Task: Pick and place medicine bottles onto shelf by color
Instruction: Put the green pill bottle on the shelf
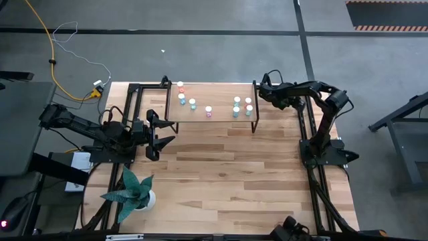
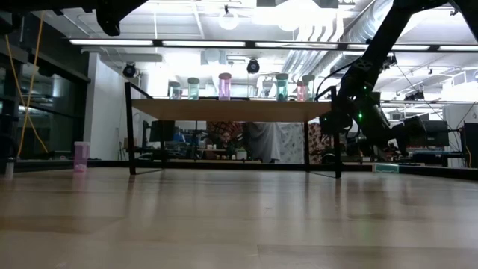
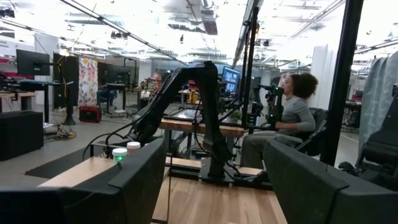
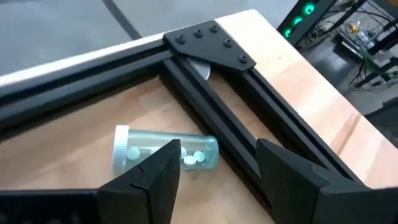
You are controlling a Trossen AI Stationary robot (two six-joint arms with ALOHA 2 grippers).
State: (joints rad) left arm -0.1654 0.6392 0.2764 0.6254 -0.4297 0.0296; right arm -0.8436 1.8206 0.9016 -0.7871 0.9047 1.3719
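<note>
Several medicine bottles (image 1: 208, 111) with white caps stand upright on the shelf (image 1: 221, 94), which has a wood top and stands by the table's far edge. A teal bottle (image 4: 199, 151) lies on its side on the table beside black frame bars. My right gripper (image 4: 217, 149) hangs open just above it, off the shelf's far right corner (image 1: 262, 90). One finger (image 4: 155, 171) covers the bottle's middle. A pink bottle (image 2: 81, 155) stands alone on the table, left of the shelf. My left gripper (image 1: 160, 134) waits open near the shelf's left legs. My right gripper slants down over the lying teal bottle. One finger stands in front of the bottle's middle (image 4: 180, 155), the other off past its bottom end. I cannot tell whether either finger touches it.
A white pot with a green plant (image 1: 134, 191) stands at the table's near left. Black frame bars (image 4: 217, 124) meet at a bolted corner plate right beside the lying bottle. Bare wood (image 1: 227, 174) stretches between the shelf and the near edge. A person sits beyond the table (image 3: 292, 112).
</note>
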